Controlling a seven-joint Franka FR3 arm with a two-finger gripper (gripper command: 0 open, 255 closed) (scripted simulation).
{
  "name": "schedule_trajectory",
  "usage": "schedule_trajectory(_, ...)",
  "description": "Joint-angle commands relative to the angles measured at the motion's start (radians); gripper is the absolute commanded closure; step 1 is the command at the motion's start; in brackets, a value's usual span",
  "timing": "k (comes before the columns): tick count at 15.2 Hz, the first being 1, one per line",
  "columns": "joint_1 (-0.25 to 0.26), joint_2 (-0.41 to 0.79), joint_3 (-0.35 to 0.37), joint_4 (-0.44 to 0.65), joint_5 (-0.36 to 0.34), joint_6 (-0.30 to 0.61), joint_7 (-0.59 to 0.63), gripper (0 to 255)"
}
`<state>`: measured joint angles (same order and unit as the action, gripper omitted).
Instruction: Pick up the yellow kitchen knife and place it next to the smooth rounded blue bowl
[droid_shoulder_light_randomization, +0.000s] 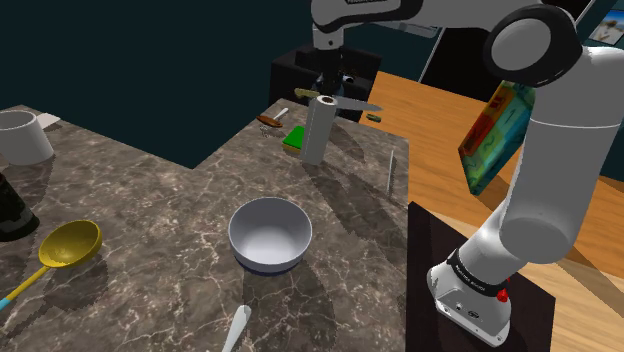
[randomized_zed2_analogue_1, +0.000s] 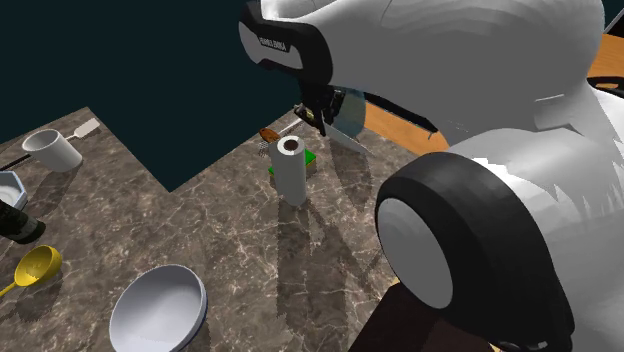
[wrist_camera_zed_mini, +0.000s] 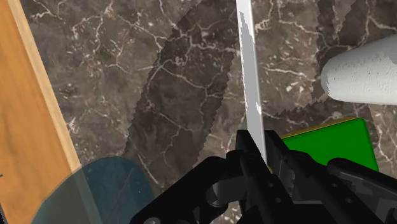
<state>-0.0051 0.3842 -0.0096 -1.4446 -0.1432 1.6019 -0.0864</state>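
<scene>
Wrist view, fingers: you see the gripper (wrist_camera_zed_mini: 257, 153) clenched on the kitchen knife (wrist_camera_zed_mini: 250, 83). Both black fingers (wrist_camera_zed_mini: 273, 173) press the base of the grey blade, which runs straight out from them above the marble counter (wrist_camera_zed_mini: 159, 76).
Shoulder view, fingers: the gripper (droid_shoulder_light_randomization: 331, 90) clasps the kitchen knife (droid_shoulder_light_randomization: 354, 103) in the air, level with the top of the paper towel roll (droid_shoulder_light_randomization: 320, 130). The blade points to this view's right.
Second exterior view, fingers: the gripper (randomized_zed2_analogue_1: 320, 116) grips the kitchen knife (randomized_zed2_analogue_1: 346, 135) just above and behind the paper towel roll (randomized_zed2_analogue_1: 291, 172).
Bowl: it sits on the counter well apart from the knife and nearer both cameras (droid_shoulder_light_randomization: 270, 235) (randomized_zed2_analogue_1: 158, 308). It is pale inside and dark blue at the base.
Writing: small white letters run along the hand's dark band (randomized_zed2_analogue_1: 272, 44), too small for you to read. The colourful box (droid_shoulder_light_randomization: 495, 135) carries print that is just as illegible.
Cut off, shoulder view: the white mug (droid_shoulder_light_randomization: 22, 135) and the dark bottle (droid_shoulder_light_randomization: 10, 212) are clipped by the left edge. The yellow ladle (droid_shoulder_light_randomization: 68, 245) has its handle running out of frame. The white spoon (droid_shoulder_light_randomization: 237, 325) is cut by the bottom edge.
Hard to make out: you cannot identify the brown item (droid_shoulder_light_randomization: 268, 120). The green block (droid_shoulder_light_randomization: 294, 137) is partly behind the roll. The knife's handle is mostly out of sight in the wrist view. A bluish translucent shape (wrist_camera_zed_mini: 95, 191) beside the fingers is unclear.
</scene>
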Motion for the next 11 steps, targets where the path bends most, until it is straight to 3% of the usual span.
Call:
schedule_trajectory(1,0.0,0.0,0.0,0.024,0.0,-0.024,-0.004,255)
schedule_trajectory(6,0.001,0.001,-0.001,0.092,0.0,-0.091,-0.013,255)
schedule_trajectory(11,0.043,-0.18,0.026,-0.165,0.009,-0.025,0.065,255)
